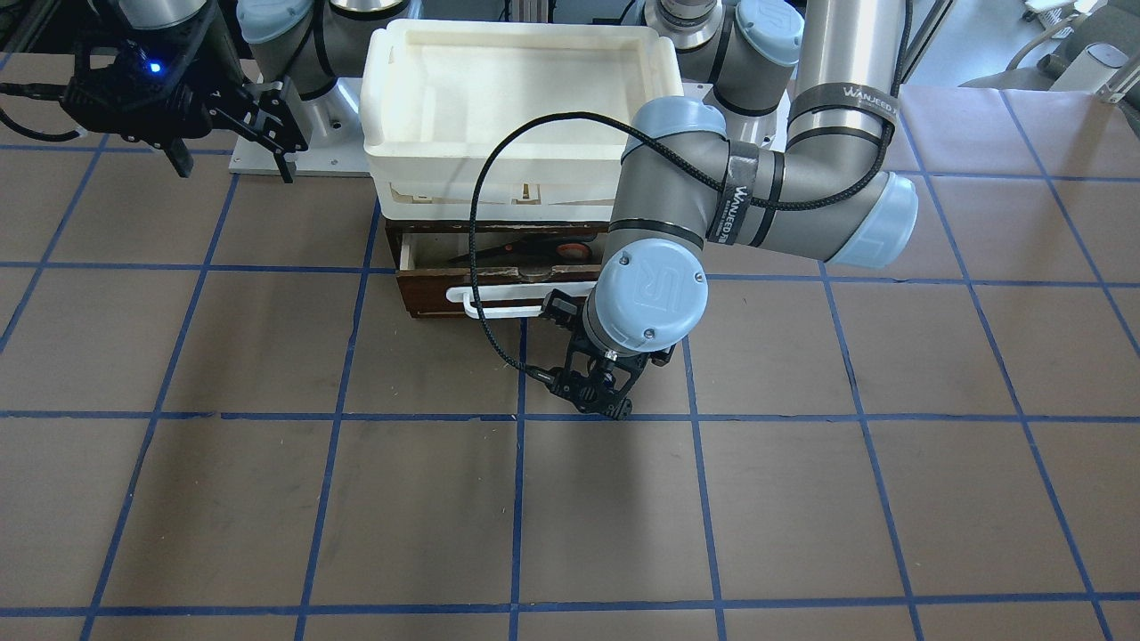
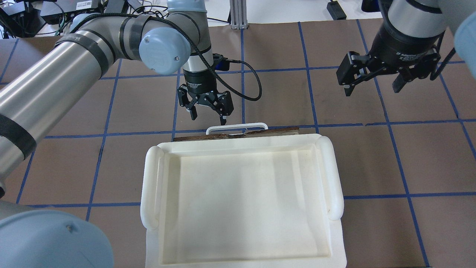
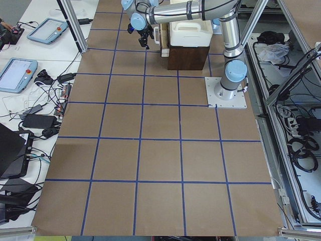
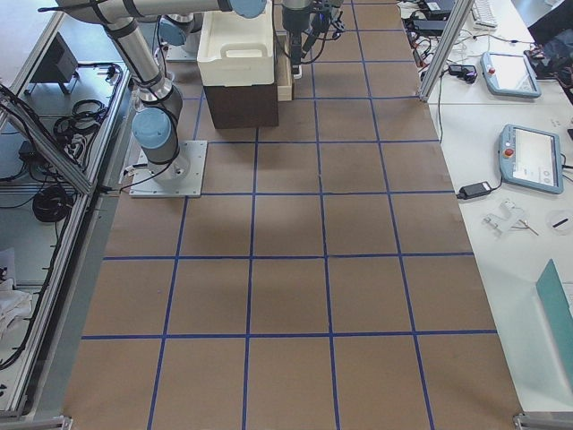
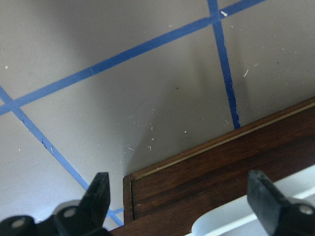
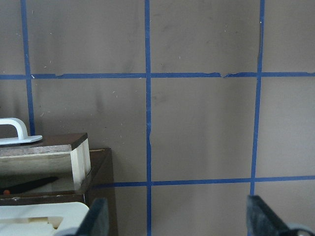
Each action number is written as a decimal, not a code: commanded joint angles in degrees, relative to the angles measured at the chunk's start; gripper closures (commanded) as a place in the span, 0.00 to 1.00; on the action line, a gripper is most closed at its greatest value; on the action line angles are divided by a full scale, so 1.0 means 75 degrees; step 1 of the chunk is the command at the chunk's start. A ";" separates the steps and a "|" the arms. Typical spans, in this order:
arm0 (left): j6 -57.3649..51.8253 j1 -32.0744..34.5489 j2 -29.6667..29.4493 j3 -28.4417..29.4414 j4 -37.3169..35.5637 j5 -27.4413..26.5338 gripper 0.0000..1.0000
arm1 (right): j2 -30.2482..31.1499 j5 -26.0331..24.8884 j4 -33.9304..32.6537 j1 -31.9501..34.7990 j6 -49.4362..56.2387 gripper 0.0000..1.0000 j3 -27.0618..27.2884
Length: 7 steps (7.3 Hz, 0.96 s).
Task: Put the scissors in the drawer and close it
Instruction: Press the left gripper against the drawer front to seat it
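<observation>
The drawer (image 1: 426, 296) stands partly open under the white foam tray, its dark brown front and white bar handle (image 2: 237, 127) facing away from the robot. The scissors (image 1: 534, 252) lie inside it, dark blades and orange-red loops showing; a blade tip shows in the right wrist view (image 6: 30, 184). My left gripper (image 2: 206, 112) is open and empty, well above the table just beyond the handle's left end; its wrist view shows the drawer front (image 5: 221, 179) between the fingers (image 5: 98, 194). My right gripper (image 2: 372, 80) is open and empty, raised off to the drawer's right.
A white foam tray (image 2: 149, 178) sits on top of the dark wood cabinet, over the drawer. The brown table has blue tape grid lines. The left arm's black cable (image 1: 481, 223) loops over the drawer in the front-facing view.
</observation>
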State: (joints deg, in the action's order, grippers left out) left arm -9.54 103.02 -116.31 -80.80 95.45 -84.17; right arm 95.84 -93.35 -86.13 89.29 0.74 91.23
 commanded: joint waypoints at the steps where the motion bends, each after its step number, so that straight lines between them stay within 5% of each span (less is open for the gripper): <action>1: 0.0007 -0.0001 0.0074 -0.0054 0.0164 -0.0004 0.00 | 0.0006 -0.0011 -0.0012 0.0013 -0.0028 0.00 0.0001; 7: 0.0007 0.0022 0.0355 -0.0171 0.0679 0.0008 0.00 | 0.0053 0.0013 0.0000 0.0001 0.0019 0.00 0.0001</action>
State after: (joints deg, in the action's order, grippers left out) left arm -9.49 103.17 -114.07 -82.01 99.68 -84.12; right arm 96.21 -93.45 -86.13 89.25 0.85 91.23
